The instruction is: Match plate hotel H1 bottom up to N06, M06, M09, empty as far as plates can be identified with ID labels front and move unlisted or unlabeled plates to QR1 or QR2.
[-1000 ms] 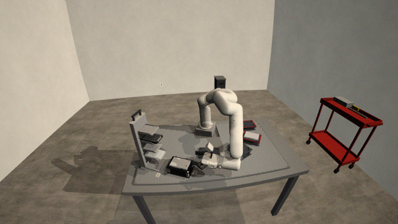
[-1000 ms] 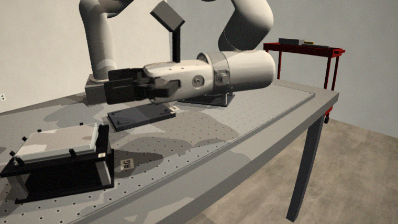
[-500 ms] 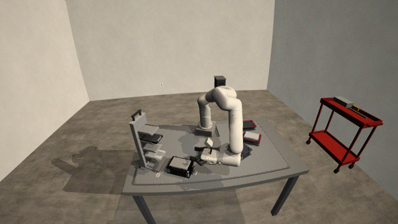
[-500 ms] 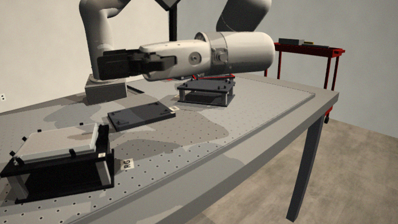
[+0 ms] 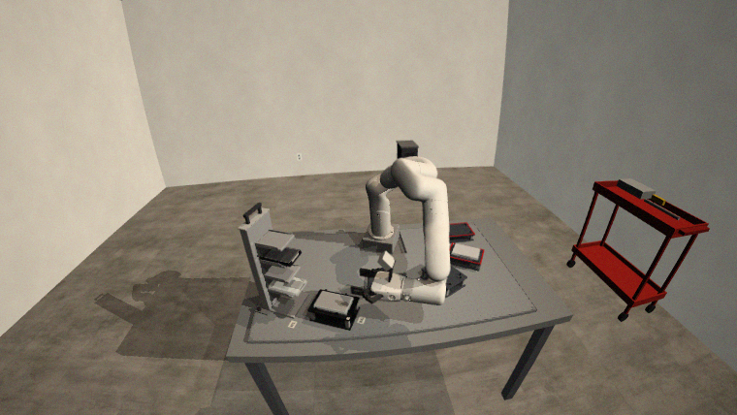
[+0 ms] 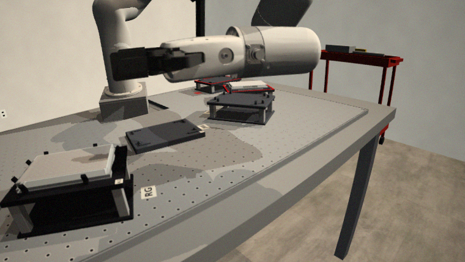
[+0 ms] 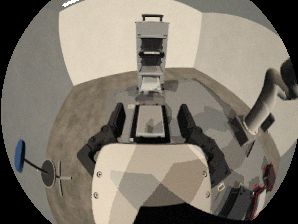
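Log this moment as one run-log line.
tool: open, empty, horizontal above deck | light grey plate: flat on black raised RG nest | red-edged quarantine nests: one holds white plate

Plain off-white walls (image 5: 309,77) meet a darker grey side wall (image 5: 619,92) over mottled brown floor (image 5: 154,232); a red two-shelf wheeled cart (image 5: 651,214) stands beside the grey metal-legged table (image 5: 515,330)

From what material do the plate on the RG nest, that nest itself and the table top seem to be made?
The plate looks like matte light-grey plastic: flat, dull, with no glint. The RG nest appears to be black, matte metal or plastic; the look leaves this open. The table top seems to be grey metal, since it carries a regular grid of small holes. The open gripper holds nothing.
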You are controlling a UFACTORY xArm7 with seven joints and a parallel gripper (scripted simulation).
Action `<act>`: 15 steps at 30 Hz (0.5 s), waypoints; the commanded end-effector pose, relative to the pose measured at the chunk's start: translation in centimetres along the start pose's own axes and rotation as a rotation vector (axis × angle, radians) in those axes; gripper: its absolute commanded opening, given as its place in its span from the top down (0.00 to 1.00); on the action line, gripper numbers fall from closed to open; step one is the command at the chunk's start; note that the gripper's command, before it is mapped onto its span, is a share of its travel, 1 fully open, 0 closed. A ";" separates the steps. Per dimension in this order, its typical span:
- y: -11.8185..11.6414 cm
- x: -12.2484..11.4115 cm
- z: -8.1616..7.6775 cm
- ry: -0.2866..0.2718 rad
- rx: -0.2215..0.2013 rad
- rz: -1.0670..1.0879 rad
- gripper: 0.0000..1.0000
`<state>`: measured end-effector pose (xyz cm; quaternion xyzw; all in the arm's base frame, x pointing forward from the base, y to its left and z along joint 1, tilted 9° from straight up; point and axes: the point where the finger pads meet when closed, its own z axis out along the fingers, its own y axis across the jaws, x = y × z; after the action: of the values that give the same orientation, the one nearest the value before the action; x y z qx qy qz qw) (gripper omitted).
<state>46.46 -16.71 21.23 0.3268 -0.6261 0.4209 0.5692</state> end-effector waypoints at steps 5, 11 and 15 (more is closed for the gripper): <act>-0.1 0.2 0.0 -0.100 0.000 0.004 0.00; -0.1 0.2 0.0 -0.184 0.000 0.004 0.00; -0.1 0.2 0.0 -0.250 0.000 0.004 0.00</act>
<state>46.49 -16.68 21.29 0.3644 -0.6780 0.3879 0.5069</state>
